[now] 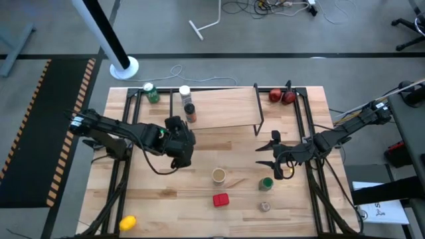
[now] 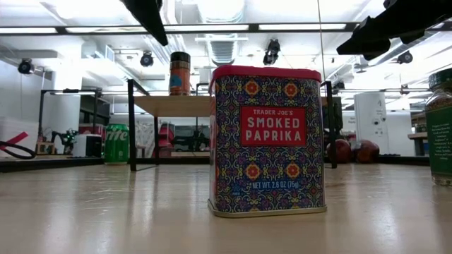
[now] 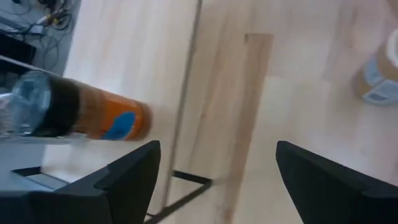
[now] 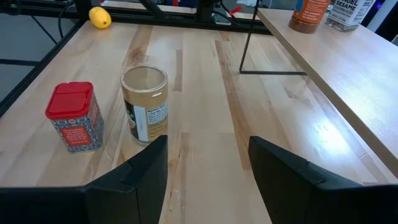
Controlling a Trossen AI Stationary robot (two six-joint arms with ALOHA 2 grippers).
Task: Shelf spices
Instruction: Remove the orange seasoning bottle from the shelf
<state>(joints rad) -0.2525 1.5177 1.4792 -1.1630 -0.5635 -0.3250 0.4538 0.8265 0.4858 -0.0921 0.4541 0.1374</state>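
On the shelf (image 1: pixel 222 106), the white-capped jar (image 1: pixel 184 92) and dark-capped brown jar (image 1: pixel 190 110) are standing; left gripper (image 3: pixel 214 168) and right gripper (image 1: pixel 268 153) are hovering spread wide, empty.

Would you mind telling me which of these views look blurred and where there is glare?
Left wrist view: the dark-capped brown jar on the shelf is smeared. Right wrist view: sharp, with bright glare on the tabletop. Low view: the red square tin is crisp; ceiling lights are blown out.

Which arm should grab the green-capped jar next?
Right, probably. The right gripper, open, hovers close beside the green-capped jar; the left gripper sits farther off, near the pale-topped shelf.
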